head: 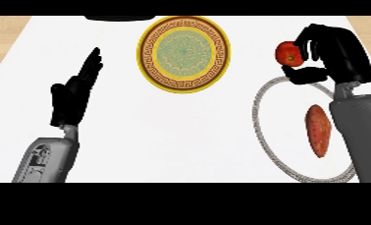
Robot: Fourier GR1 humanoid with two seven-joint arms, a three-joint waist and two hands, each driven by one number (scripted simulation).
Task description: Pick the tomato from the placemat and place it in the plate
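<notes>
White desk (181, 135), wood-toned strips at both far corners. Right robot hand (330, 54) curled round the tomato (288, 53), pinching it at the far rim of the round grey-edged placemat (270, 135). Orange-brown sweet potato (318, 130) lies on the placemat. Patterned yellow-rimmed plate (184, 54) sits well apart to the left. Left robot hand (72, 96) rests at left, fingers straight, together.
</notes>
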